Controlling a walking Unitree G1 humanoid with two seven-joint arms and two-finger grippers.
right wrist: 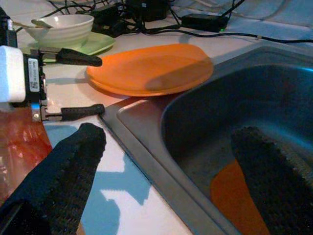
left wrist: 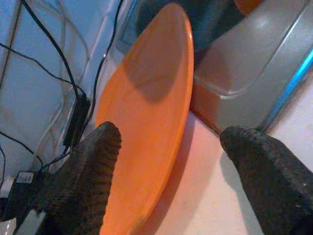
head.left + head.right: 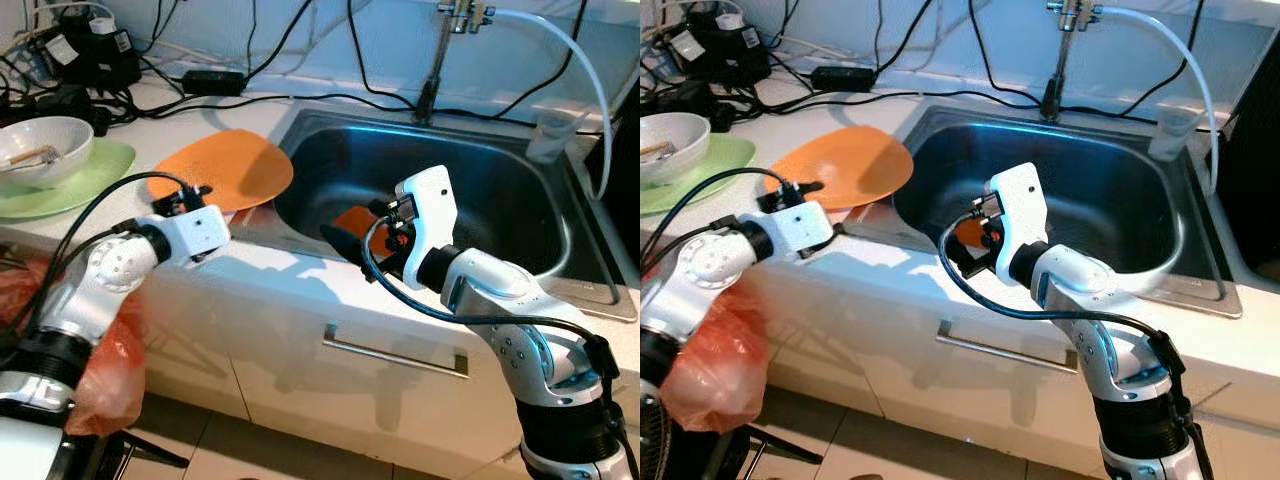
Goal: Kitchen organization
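Note:
A large orange plate (image 3: 225, 168) lies flat on the white counter, its right edge overhanging the steel sink's rim (image 3: 300, 120). My left gripper (image 3: 222, 215) is open at the plate's near edge, one finger over the plate (image 2: 146, 112) and the other beside it on the counter side. My right gripper (image 3: 360, 228) hangs open over the sink's front-left corner, fingers pointing toward the plate, nothing between them. Under it, on the sink floor, lies a second orange piece (image 1: 234, 200), partly hidden.
A white bowl (image 3: 40, 150) with a spoon sits on a green plate (image 3: 95, 170) at far left. Black cables and adaptors (image 3: 210, 80) run along the back wall. A faucet (image 3: 440, 60), hose and plastic cup (image 3: 550, 135) stand behind the sink. A red bag (image 3: 110, 370) hangs below the counter.

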